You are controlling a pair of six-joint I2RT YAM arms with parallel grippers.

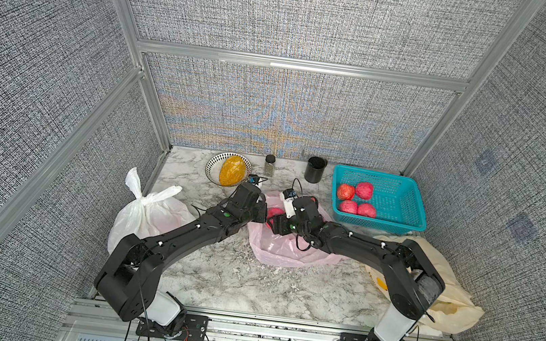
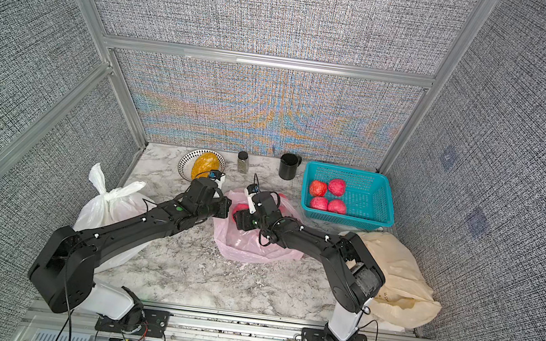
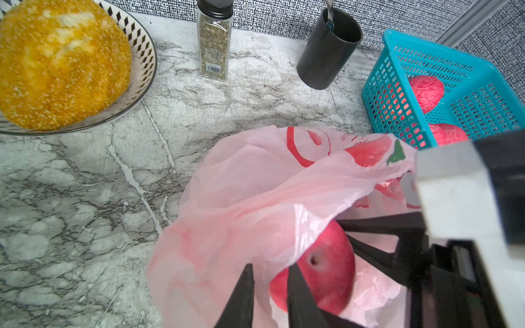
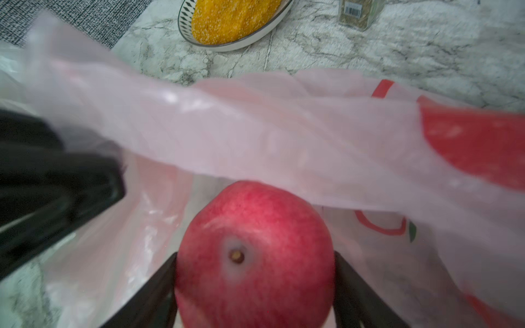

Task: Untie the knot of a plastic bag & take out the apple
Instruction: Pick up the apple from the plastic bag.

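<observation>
Five apples counted: one apple (image 4: 250,221) inside the pink bag (image 3: 255,184) mid-table, plus four basket apples (image 1: 364,190) in the teal basket (image 1: 399,201) at the far right. Three bags: the pink one, a knotted white bag (image 1: 149,216) at the left and a cream bag (image 1: 448,292) near right. One bowl (image 1: 211,167), one yellow bread bun in it, one spice jar (image 1: 269,166) and one black cup (image 1: 314,170), all along the far edge.

The right gripper (image 4: 255,258) had its jaws pressed on both sides of the apple, inside the untied mouth. The left gripper (image 3: 271,269) was nipped on the bag's rim, holding it up.

Risks, my guess:
- Film hung over the apple, so a lift could snag and drag the bag.
- The thin rim could slip from the left pinch and collapse the mouth.
- The smooth, round apple could squirt out.
</observation>
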